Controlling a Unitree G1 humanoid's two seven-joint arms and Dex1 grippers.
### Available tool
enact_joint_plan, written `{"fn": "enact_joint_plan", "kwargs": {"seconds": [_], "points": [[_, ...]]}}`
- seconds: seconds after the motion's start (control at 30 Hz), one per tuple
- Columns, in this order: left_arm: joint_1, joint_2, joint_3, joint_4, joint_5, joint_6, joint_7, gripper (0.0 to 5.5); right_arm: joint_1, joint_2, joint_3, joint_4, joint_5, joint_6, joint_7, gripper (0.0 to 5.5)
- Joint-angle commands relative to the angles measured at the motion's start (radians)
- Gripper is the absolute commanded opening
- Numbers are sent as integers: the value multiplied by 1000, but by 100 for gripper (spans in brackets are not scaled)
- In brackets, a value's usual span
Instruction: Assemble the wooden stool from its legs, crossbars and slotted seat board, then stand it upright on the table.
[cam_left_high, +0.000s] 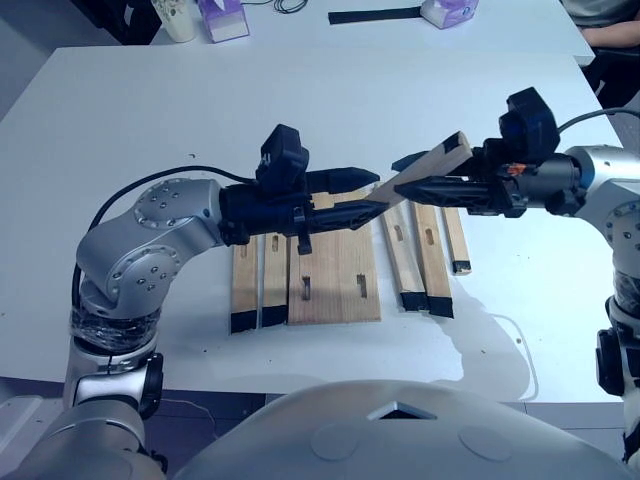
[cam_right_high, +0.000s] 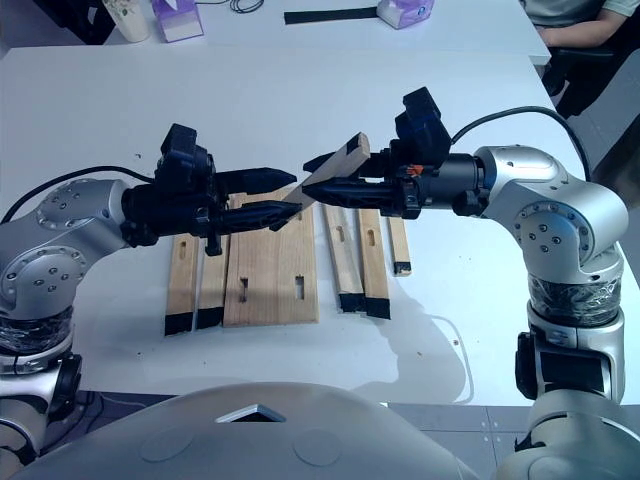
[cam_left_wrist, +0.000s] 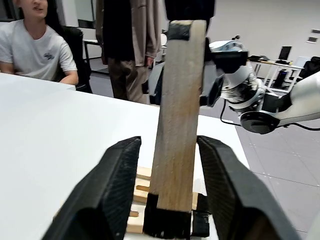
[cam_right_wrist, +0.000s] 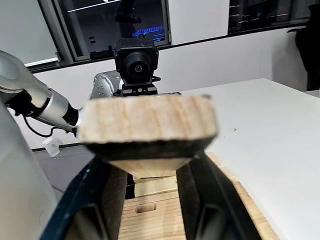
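Note:
A wooden leg (cam_left_high: 440, 158) with black-capped ends hangs tilted above the table, my right gripper (cam_left_high: 404, 178) shut on it near its upper half. My left gripper (cam_left_high: 378, 192) is open, its two fingers (cam_left_wrist: 117, 185) on either side of the leg's lower end (cam_left_wrist: 177, 125) with a small gap each side. In the right wrist view the leg's end face (cam_right_wrist: 147, 122) sits above that gripper's fingertips (cam_right_wrist: 197, 200). Below both grippers, the slotted seat board (cam_left_high: 335, 270) lies flat on the white table (cam_left_high: 140, 110).
Two wooden pieces (cam_left_high: 255, 285) lie left of the seat board and three more (cam_left_high: 425, 255) lie to its right. At the table's far edge stand a cup (cam_left_high: 178, 18), two tissue boxes (cam_left_high: 222, 18) and a black strip (cam_left_high: 375, 15).

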Motion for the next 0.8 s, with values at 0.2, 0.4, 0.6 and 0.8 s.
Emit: {"fn": "enact_joint_plan", "kwargs": {"seconds": [0.2,0.4,0.6,0.8], "points": [[79,12,28,122,179,-88,51,257,4,-195,74,120,-384,-309,179,130],[125,-32,51,98,192,-110,105,257,42,-240,162,331,-621,-595,300,130],[140,-43,52,76,191,-106,121,257,84,-219,180,328,-643,-634,324,130],[144,-46,54,59,181,-97,127,257,130,-216,200,351,-704,-711,328,130]]}}
